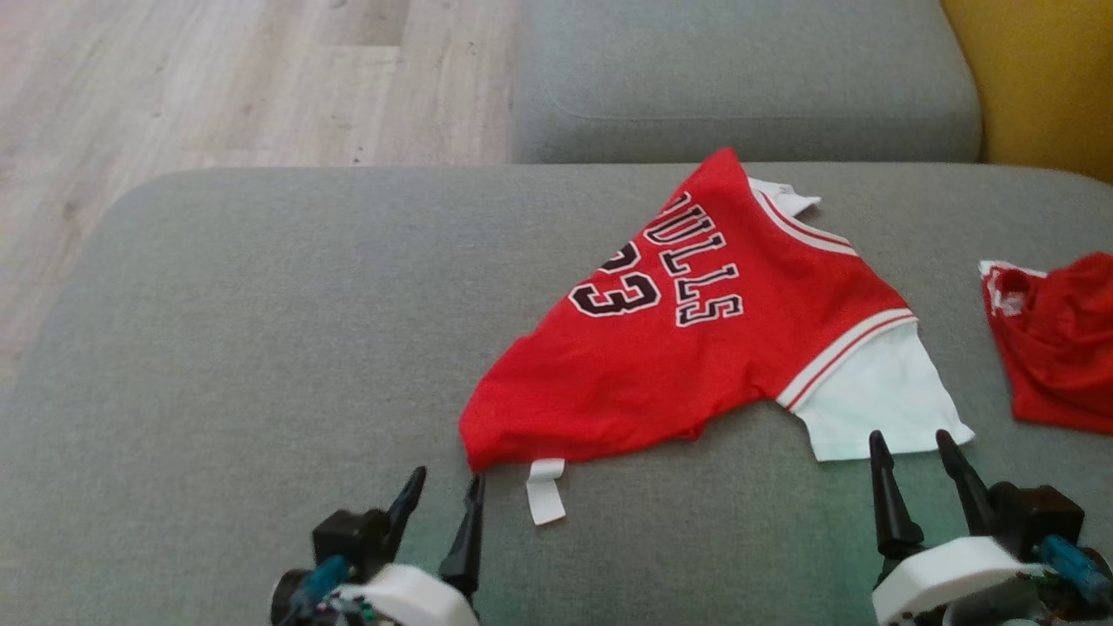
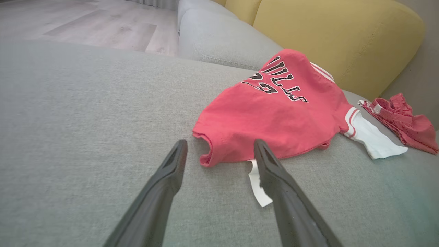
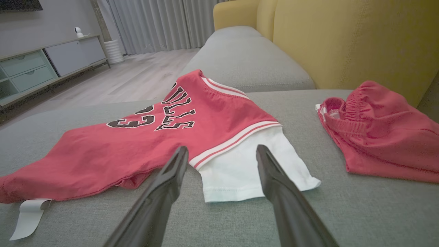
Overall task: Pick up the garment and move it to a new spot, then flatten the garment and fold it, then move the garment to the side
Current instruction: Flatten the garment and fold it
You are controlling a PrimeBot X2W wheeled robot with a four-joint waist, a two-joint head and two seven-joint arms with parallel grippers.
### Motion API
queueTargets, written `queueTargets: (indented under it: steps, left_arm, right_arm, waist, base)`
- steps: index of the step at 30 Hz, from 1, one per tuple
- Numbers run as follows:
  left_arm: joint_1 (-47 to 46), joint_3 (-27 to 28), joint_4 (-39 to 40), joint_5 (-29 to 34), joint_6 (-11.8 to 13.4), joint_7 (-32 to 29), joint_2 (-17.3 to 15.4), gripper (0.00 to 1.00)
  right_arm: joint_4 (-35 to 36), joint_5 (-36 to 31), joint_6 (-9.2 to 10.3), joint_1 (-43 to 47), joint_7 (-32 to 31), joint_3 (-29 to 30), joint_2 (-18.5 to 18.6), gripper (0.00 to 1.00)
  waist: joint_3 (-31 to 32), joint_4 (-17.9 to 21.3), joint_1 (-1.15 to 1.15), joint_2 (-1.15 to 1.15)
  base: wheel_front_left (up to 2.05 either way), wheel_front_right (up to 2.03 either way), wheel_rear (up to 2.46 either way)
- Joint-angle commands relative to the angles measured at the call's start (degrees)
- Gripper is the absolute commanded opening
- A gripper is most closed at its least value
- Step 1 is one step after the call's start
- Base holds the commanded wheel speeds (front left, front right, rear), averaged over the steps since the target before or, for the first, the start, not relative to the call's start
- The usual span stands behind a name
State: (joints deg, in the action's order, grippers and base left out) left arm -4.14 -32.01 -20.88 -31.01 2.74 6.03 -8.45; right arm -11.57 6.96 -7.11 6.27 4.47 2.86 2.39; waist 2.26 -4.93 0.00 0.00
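The garment (image 1: 696,348) is a red jersey with black lettering, white-striped trim and white sleeves, lying rumpled on the grey sofa cushion (image 1: 261,348). A white label hangs from its near hem. My left gripper (image 1: 448,487) is open just short of that near-left hem corner; in the left wrist view the garment (image 2: 274,116) lies ahead of the left gripper (image 2: 219,147), its hem corner between the fingertips. My right gripper (image 1: 909,445) is open at the edge of the white sleeve. In the right wrist view the white sleeve of the garment (image 3: 240,168) lies between the right gripper (image 3: 223,152) fingertips.
A second red piece of clothing (image 1: 1056,343) lies bunched at the right of the cushion. A further grey cushion (image 1: 739,78) sits behind, with a yellow backrest (image 1: 1035,78) at far right. Wooden floor (image 1: 217,87) lies beyond the cushion's left and far edges.
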Motion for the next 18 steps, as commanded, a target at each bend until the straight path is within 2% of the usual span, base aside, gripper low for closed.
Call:
queueTargets:
  steps: [1,7,12,18]
  left_arm:
    - [-3.50,1.33,0.51,-0.04,-0.39,0.05,0.48,1.00]
    - [-7.32,1.77,-7.83,-2.57,-1.24,-0.05,3.09,1.00]
    - [-10.16,4.06,-13.44,-4.95,-1.38,2.27,3.92,1.00]
    - [-11.82,4.99,-17.32,-7.02,-2.68,3.89,4.51,1.00]
  right_arm:
    - [2.21,-0.50,-0.37,-3.30,0.01,-1.21,0.49,1.00]
    - [2.60,-1.27,-0.37,-4.05,-0.68,-1.55,0.49,1.00]
    - [3.01,-1.81,-0.37,-4.76,-0.78,-1.10,0.49,1.00]
    - [3.05,-2.25,-0.37,-4.81,-0.81,-0.26,0.49,1.00]
  waist:
    - [-0.74,0.87,0.00,0.00]
    - [-2.77,3.87,0.00,0.00]
    - [-4.48,5.91,0.00,0.00]
    - [-4.91,6.65,0.00,0.00]
  base:
    - [0.00,0.00,0.00]
    - [0.00,0.00,0.00]
    - [0.00,0.00,0.00]
    - [0.00,0.00,0.00]
